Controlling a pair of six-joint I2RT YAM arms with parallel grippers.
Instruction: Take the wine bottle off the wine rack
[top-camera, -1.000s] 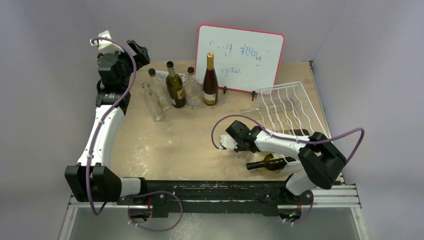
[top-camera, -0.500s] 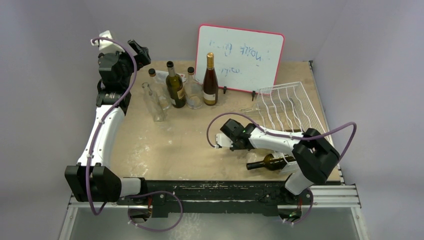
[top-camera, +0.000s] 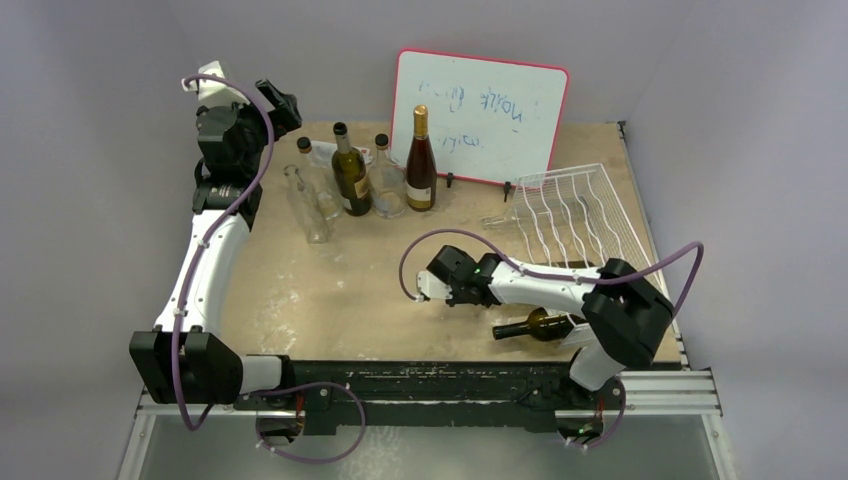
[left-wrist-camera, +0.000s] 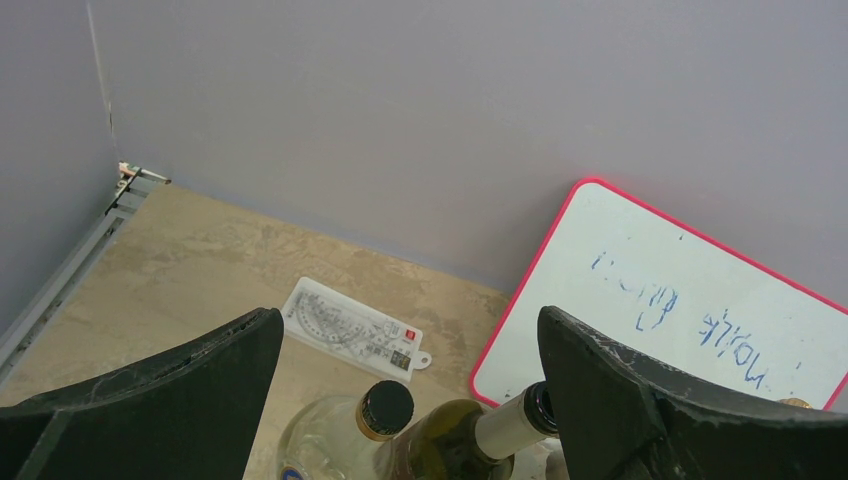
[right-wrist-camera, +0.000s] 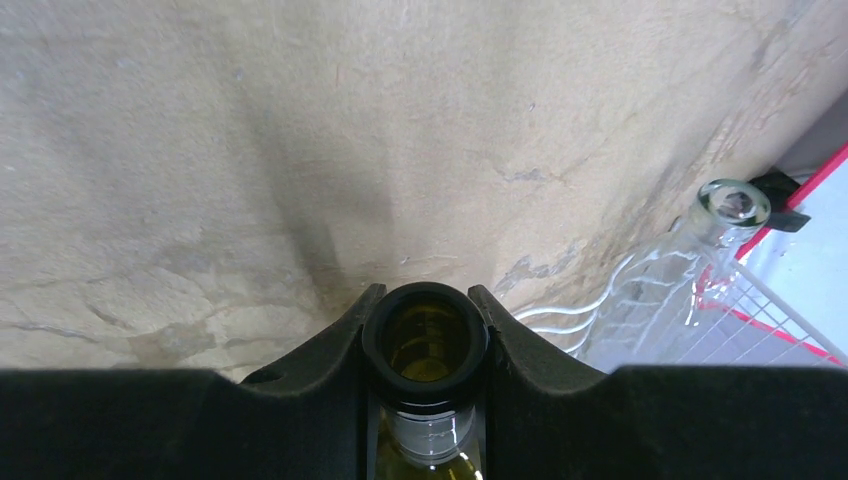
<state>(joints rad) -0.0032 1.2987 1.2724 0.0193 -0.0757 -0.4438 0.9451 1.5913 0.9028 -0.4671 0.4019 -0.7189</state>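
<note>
Right gripper (right-wrist-camera: 426, 295) clamped on the neck of an open-mouthed green glass wine bottle (right-wrist-camera: 424, 440), mouth over the bare tan surface (top-camera: 330, 290), left of the white wire wine rack (top-camera: 580, 215) by the right edge, left gripper (left-wrist-camera: 408, 322) spread wide

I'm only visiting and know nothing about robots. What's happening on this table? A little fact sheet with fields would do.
Right tool: shut on the neck of an uncorked wine bottle
Left tool: open, empty, above the standing bottles
Wine rack: far right of the table; a clear bottle lies on it
Loose item: dark bottle on its side near the front right edge
Backdrop: red-framed whiteboard
</note>
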